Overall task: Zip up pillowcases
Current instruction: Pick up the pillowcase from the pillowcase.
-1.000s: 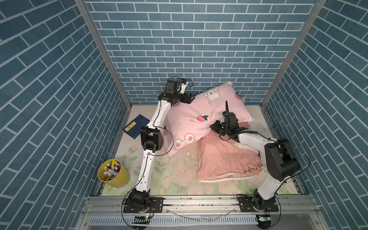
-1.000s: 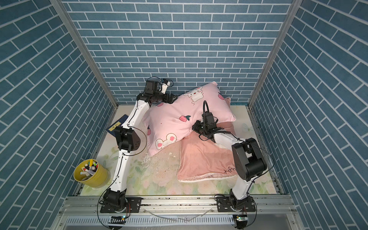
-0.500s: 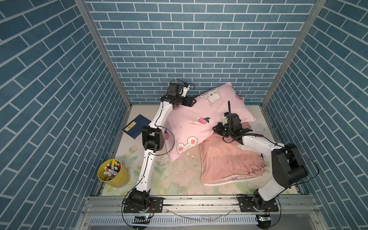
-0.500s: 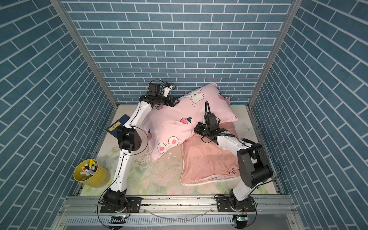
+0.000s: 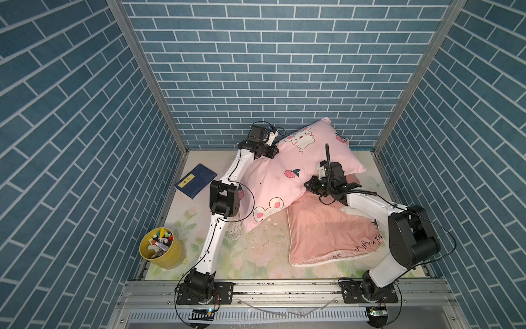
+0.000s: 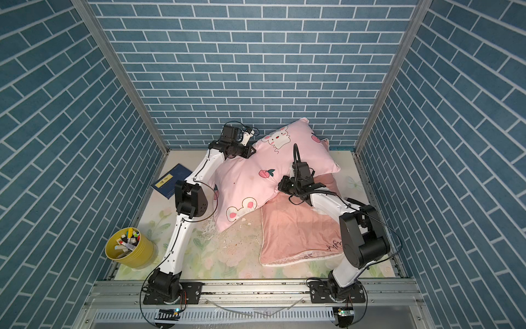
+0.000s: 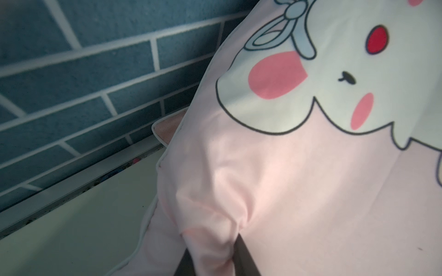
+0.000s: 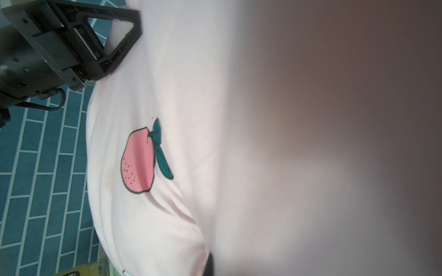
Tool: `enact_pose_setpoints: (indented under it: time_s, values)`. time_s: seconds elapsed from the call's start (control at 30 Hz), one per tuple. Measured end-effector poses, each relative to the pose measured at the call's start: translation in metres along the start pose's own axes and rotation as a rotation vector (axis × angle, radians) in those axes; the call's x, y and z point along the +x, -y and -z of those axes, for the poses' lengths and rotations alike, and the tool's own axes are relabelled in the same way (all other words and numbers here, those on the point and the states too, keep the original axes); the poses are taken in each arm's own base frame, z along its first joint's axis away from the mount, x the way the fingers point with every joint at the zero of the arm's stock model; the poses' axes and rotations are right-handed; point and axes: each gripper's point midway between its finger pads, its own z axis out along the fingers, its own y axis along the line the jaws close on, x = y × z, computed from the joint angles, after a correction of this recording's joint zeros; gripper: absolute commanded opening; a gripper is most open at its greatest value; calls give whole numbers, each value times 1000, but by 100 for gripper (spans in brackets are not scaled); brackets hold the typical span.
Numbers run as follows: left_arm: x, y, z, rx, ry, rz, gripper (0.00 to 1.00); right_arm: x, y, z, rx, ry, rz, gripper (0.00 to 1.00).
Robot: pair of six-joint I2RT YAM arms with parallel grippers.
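Bunny pillowcase point(image 5: 273, 182): smooth matt cloth. Salmon pillowcase point(image 5: 321, 236): velvety matt cloth. Yellow bucket point(image 5: 170, 256): glossy. Near rail point(image 5: 284, 288): dull metal.

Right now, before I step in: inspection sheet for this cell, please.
surface: floral mat, with crumbs scattered near its middle.
job's things: bunny pillow lies tilted over an edge of the salmon pillow; no zipper visible on either.
clutter: blue booklet flat on the mat; yellow cup full of markers.
grippers: left gripper shut on a pinch of bunny pillow fabric; right gripper shut on that pillow's opposite edge.
cables: black cables loop off both arms; one arches above the right wrist.
surroundings: blue brick-pattern walls on three sides, metal rail at the front.
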Motion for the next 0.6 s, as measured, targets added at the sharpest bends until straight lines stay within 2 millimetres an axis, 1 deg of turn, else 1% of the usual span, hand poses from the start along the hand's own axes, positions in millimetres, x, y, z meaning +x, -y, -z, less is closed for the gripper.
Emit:
enact_pose_setpoints:
  time_s: [0.1,0.17,0.23,0.3,0.37,0.4,0.47,0.53,0.6]
  values:
    - [2,2,5,-12,-8,8,0,-2,-5,2,-6,-9,22,0]
    - [1,4,17,-21,-2,23,0,-2,-6,4,-5,-21,38,0]
    - [-4,8,34,-31,15,41,0,-2,-8,5,-5,-31,58,0]
    - [-14,14,56,-44,48,52,0,-2,-11,9,-6,-41,82,0]
    - [-27,22,83,-60,95,60,0,-6,-18,15,-14,-45,112,0]
    - [-33,25,95,-71,119,65,0,-9,-23,18,-23,-44,128,0]
    - [-42,29,125,-103,174,86,0,-19,-38,26,-50,-37,167,0]
    - [-45,28,159,-145,236,122,0,-28,-54,33,-80,-31,201,0]
    - [-39,22,191,-185,289,181,0,-36,-72,40,-127,-30,233,0]
